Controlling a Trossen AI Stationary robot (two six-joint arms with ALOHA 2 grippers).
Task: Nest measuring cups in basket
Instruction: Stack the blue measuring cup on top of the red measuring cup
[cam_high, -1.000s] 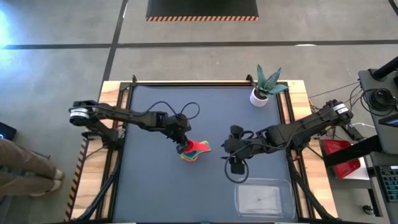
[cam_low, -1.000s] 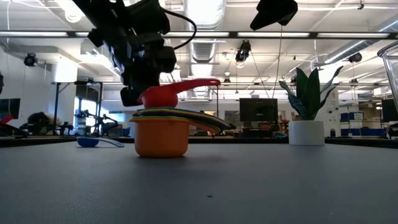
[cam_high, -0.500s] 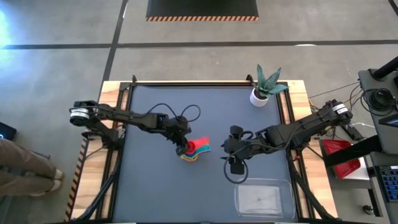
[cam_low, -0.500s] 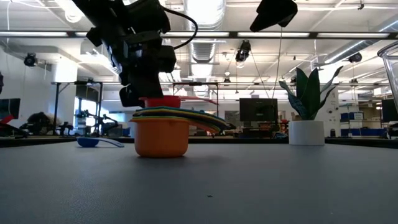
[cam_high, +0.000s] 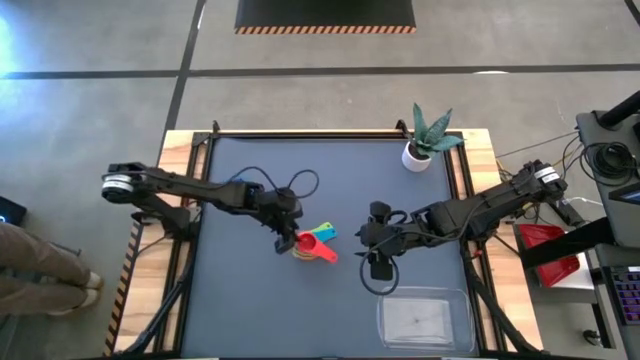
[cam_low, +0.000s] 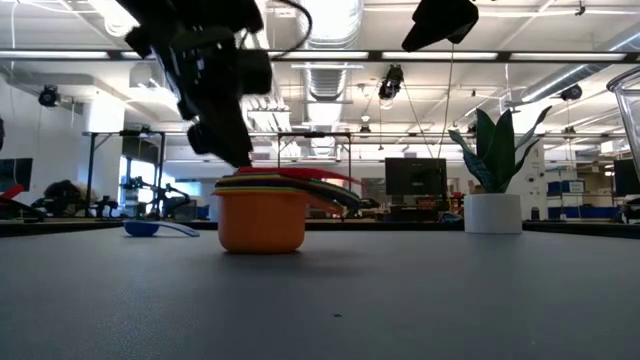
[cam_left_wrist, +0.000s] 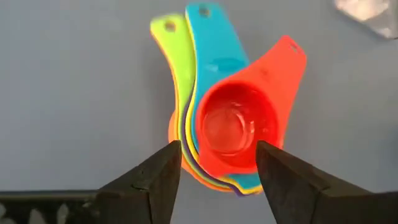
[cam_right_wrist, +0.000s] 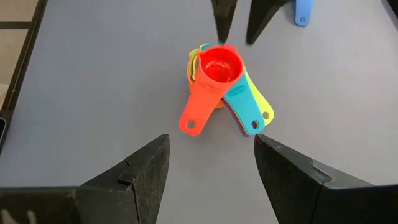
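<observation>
Red cup (cam_high: 306, 241) seated on top of nested stack (cam_right_wrist: 222, 84) mid-table, handle angled toward basket (cam_high: 423, 322) side, clear of the other handles; left gripper (cam_high: 283, 234) just beside stack, fingers apart, empty; right gripper (cam_high: 378, 262) farther off, nearer basket, fingers wide, empty; blue cup (cam_right_wrist: 302, 11) apart, unnested

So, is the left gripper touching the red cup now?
Apart. In the left wrist view the left gripper is open.
</observation>
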